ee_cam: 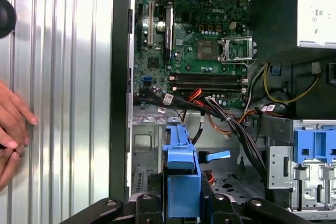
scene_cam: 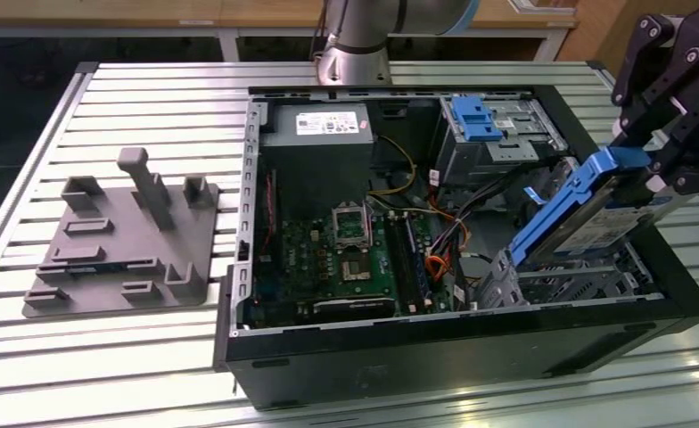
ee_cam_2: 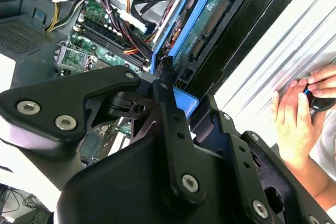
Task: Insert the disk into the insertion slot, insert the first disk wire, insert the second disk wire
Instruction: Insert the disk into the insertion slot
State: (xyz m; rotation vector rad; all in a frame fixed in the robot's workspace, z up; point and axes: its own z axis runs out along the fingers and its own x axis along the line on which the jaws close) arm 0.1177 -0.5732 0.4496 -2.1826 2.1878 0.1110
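My gripper is shut on the disk, a silver drive in a bright blue caddy. It holds the disk tilted on edge above the insertion slot, the perforated silver-grey cage in the case's near corner on the exterior view's right. The disk's lower end reaches down to the cage's open top. In the first wrist view the blue caddy sits between the black fingers, with the slot's metal floor beyond it. The second wrist view shows the disk's connector edge past my gripper.
The open computer case holds a motherboard, a power supply, loose cables and a taller cage with a blue latch. A grey fixture plate lies on the exterior view's left. A person's hand rests on the slatted table.
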